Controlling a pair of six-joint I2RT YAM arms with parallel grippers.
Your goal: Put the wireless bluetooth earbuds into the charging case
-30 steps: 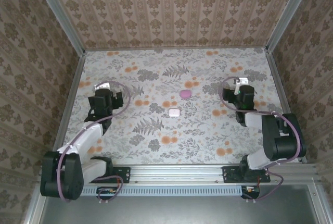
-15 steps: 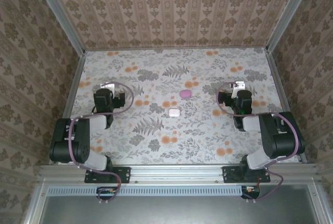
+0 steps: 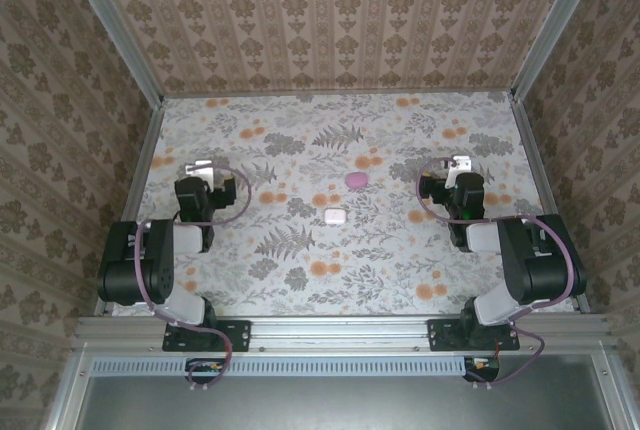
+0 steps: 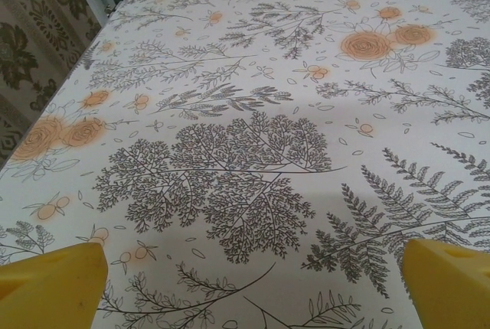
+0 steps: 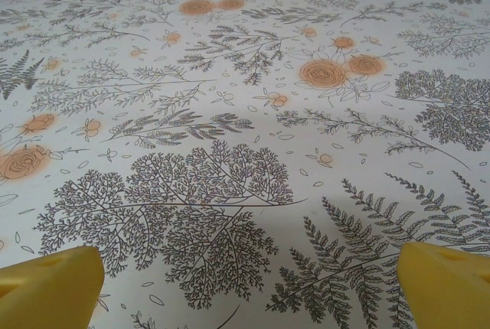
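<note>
On the table (image 3: 400,270), a white charging case (image 3: 335,216) sits centred. Both the left hand (image 3: 203,166) and the right hand (image 3: 460,162) gape wide, empty. An off-centre pinch could squirt its glossy shell away.

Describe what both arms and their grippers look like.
The left arm and right arm share bulky black joints joined by pale grey-white links, each trailing a looping purple cable. Black bases bolt them to an aluminium rail. The left gripper and right gripper end in bright yellow fingertips.
</note>
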